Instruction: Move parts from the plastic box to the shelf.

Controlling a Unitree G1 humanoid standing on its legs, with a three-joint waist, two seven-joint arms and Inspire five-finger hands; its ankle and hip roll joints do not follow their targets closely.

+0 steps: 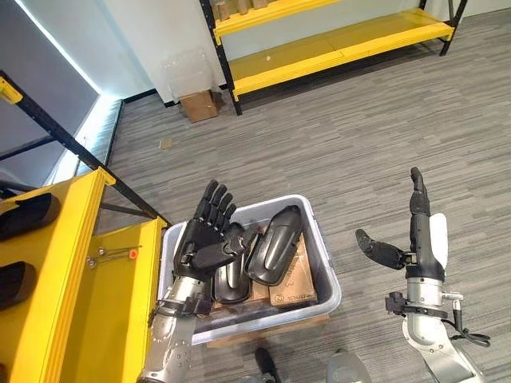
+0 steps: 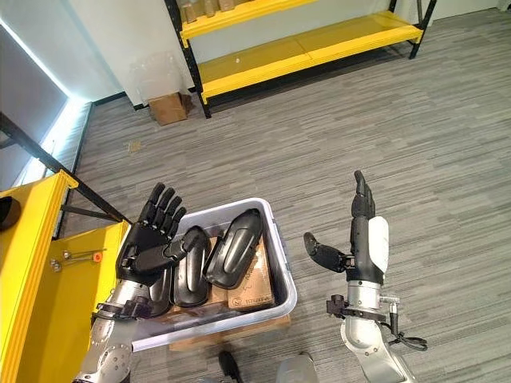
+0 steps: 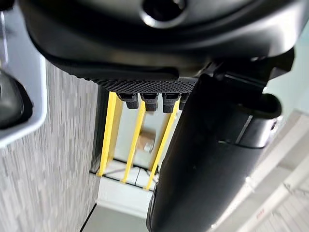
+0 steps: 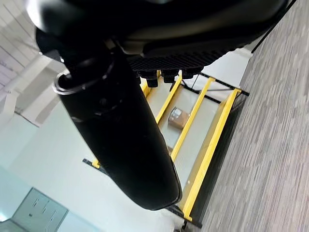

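Observation:
A grey plastic box (image 1: 318,239) sits on the floor before me, holding several black moulded parts (image 1: 275,243) over cardboard. My left hand (image 1: 204,231) is raised above the box's left side with fingers straight and spread, holding nothing; its thumb (image 3: 212,159) sticks out in the left wrist view. My right hand (image 1: 415,231) stands upright to the right of the box, fingers straight up, thumb out, empty. The yellow shelf (image 1: 80,279) is at my left, with two black parts (image 1: 24,215) lying on its upper level.
A second yellow shelf rack (image 1: 335,40) stands at the far wall, with a small cardboard box (image 1: 200,104) on the floor beside it. Small metal hardware (image 1: 112,254) lies on the near shelf's lower board. Open grey floor spreads to the right.

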